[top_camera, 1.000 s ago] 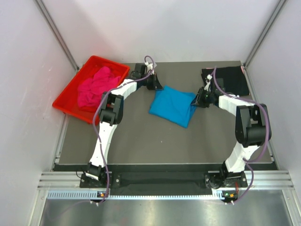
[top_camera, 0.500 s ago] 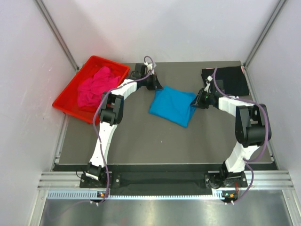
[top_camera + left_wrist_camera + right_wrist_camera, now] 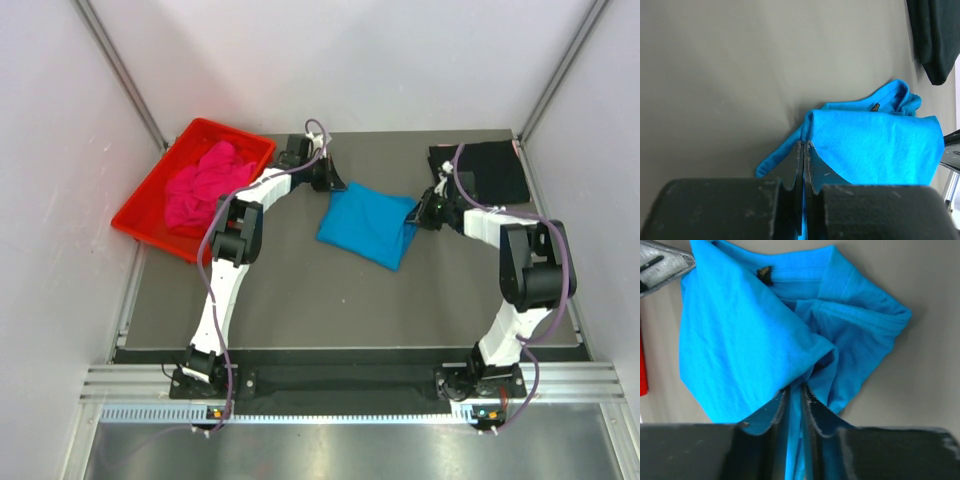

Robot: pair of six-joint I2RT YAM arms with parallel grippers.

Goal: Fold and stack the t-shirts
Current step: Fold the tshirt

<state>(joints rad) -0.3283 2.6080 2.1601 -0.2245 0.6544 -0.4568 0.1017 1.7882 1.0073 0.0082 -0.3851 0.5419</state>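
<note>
A turquoise-blue t-shirt lies folded in the middle of the table. My left gripper is at its far left corner and is shut on a thin edge of the cloth, jaws pressed together. At the shirt's right side my right gripper is shut on a bunched fold of it, with blue cloth between the narrow jaws. A black t-shirt lies flat at the far right corner. The magenta-pink t-shirt is crumpled in the red tray.
The red tray sits tilted at the far left edge of the table. White walls with metal posts close in the left, back and right sides. The black t-shirt shows at the top right of the left wrist view.
The right gripper's jaws have narrowed onto the blue cloth. Both arms and the shirts have stayed almost where they were.
</note>
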